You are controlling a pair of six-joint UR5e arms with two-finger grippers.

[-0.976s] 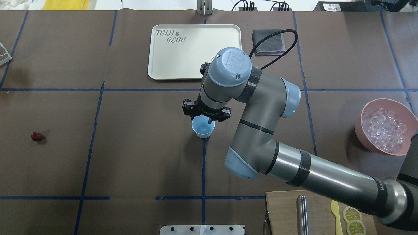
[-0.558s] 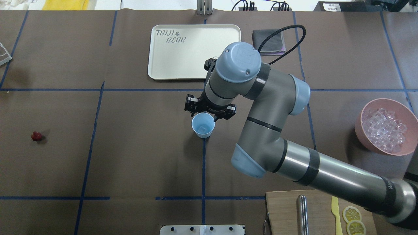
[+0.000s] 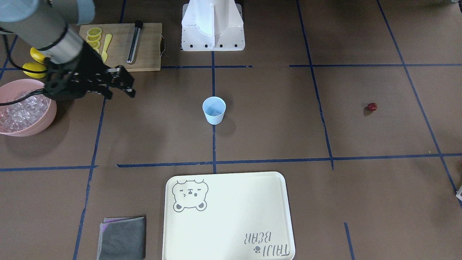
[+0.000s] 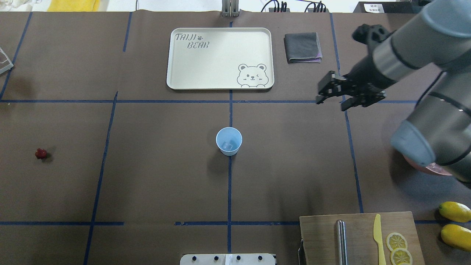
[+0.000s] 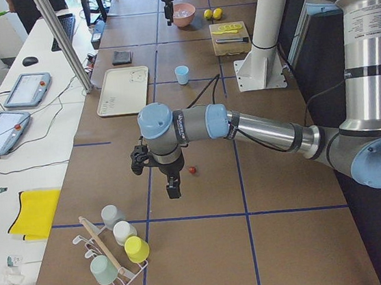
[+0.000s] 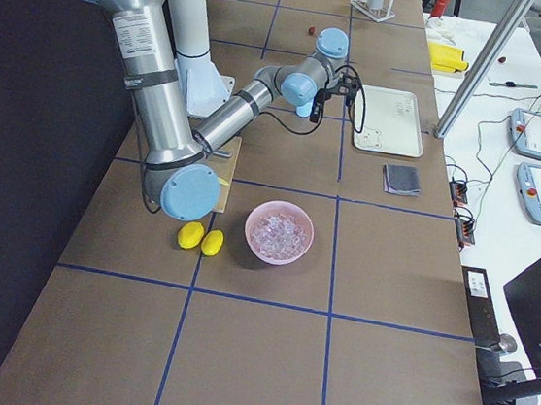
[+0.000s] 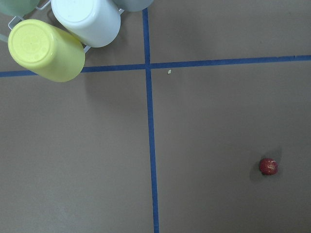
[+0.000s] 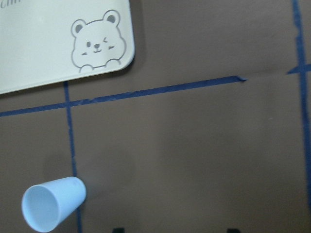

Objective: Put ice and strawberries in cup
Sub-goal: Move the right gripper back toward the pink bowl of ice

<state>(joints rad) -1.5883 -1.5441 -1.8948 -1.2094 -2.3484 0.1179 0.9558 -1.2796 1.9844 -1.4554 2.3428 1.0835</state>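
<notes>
The pale blue cup (image 4: 229, 141) stands upright at the table's middle with a clear piece of ice (image 4: 230, 145) in it. It also shows in the front view (image 3: 214, 110) and the right wrist view (image 8: 51, 204). More ice (image 3: 20, 108) fills the pink bowl (image 3: 36, 124). The strawberry (image 4: 41, 153) lies alone far left, and shows in the left wrist view (image 7: 268, 166). My right gripper (image 4: 331, 103) is open and empty, in the air between the cup and the bowl. My left gripper (image 5: 156, 177) hovers near the strawberry (image 5: 192, 170); I cannot tell its state.
A cream tray (image 4: 206, 73) and a grey cloth (image 4: 302, 47) lie at the far side. A cutting board (image 4: 323, 235) holds a metal rod, a yellow knife and lemon slices. Two lemons (image 4: 455, 221) lie beside it. A rack of cups (image 7: 68, 29) stands at the left end.
My right arm has swung from over the cup to the right, towards the pink bowl. The cup now stands uncovered. The strawberry has not moved.
</notes>
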